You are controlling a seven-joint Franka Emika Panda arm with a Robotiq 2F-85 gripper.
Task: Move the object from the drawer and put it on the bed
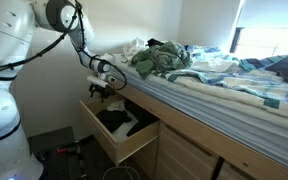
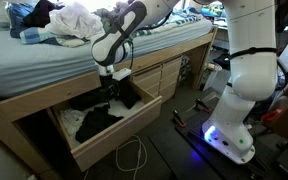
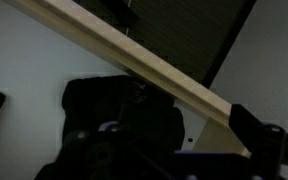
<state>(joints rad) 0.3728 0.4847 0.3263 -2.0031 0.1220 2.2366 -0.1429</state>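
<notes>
Bedroom walls stand pale behind a wooden-framed bed (image 1: 239,95) (image 2: 44,65), which carries a heap of crumpled clothes (image 1: 159,58) (image 2: 79,20). Below its side rail you have one drawer (image 1: 112,142) (image 2: 114,135) pulled out, and a dark garment (image 1: 119,122) (image 2: 99,118) lies inside it. Your gripper (image 1: 106,88) (image 2: 117,88) hangs just over the open drawer, above the garment and close to the rail. Its fingers are spread, not pinching cloth. The wrist view is dim: a pale wooden edge (image 3: 134,65) crosses a dark mass.
</notes>
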